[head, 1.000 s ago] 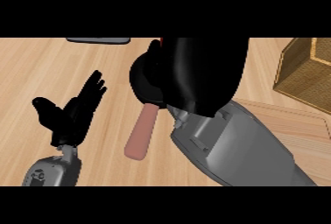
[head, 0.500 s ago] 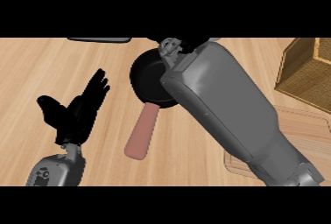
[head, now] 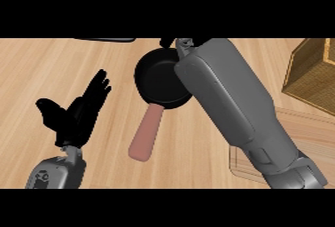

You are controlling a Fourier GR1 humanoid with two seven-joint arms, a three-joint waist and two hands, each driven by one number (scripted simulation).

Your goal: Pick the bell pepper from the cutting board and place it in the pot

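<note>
the pepper shows nowhere; it may be in the right hand (head: 175, 43), which reaches past the pot's (head: 160, 82) far rim with its fingers mostly hidden, so i cannot tell their state. a pepper is light, stiff, waxy-slick; take it round the body. left hand (head: 77, 113) rests open over the bench (head: 39, 66)

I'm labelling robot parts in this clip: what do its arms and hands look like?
Both forearms are grey, smooth, boxy shells with rounded edges. The right forearm is the larger in view, with panel seams and a small raised block near its lower end. The left forearm shows only a short grey stub with small dark dots on it. The left hand is plain black; no cables show.
</note>
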